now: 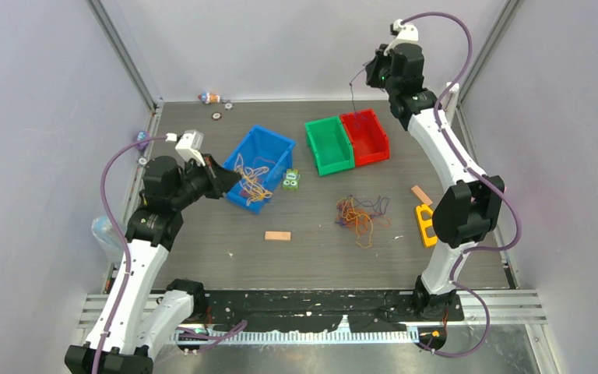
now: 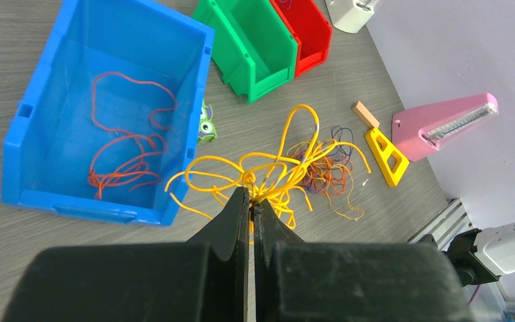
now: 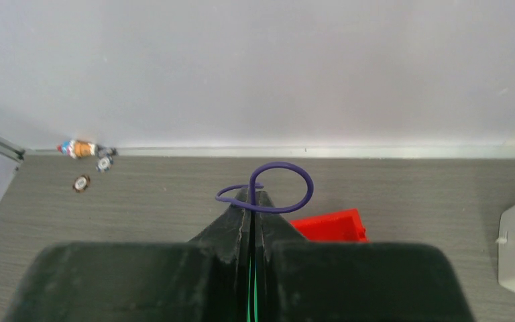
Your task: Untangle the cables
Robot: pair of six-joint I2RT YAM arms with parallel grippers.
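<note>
Three open bins stand on the surface (image 1: 311,257). The blue bin (image 1: 258,166) is set toward the left, and loose orange-red cable (image 2: 124,157) is seen lying on its floor in a few slack loops. Beside it a green bin (image 1: 328,145) and a red bin (image 1: 366,136) are placed touching side by side.

The jaws of the left gripper (image 2: 249,196) are clenched on a bundle of yellow cable (image 2: 268,176), which is held up over the blue bin, its loops spreading out from the grasp. The jaws of the right gripper (image 3: 251,196) are raised high near the back wall and are pressed shut on a purple cable (image 3: 275,191); one loop is curled above the tips, and a thin strand is seen hanging down toward the red bin. Whether its lower end reaches the bin cannot be told.

A mixed tangle (image 1: 362,214) of orange-red and purple strands is left on the surface in front of the green and red bins, outside every container. A small green toy (image 1: 290,179) is found just beside the blue bin, and a wooden block (image 1: 277,235) is seen lying nearer the arms.
</note>
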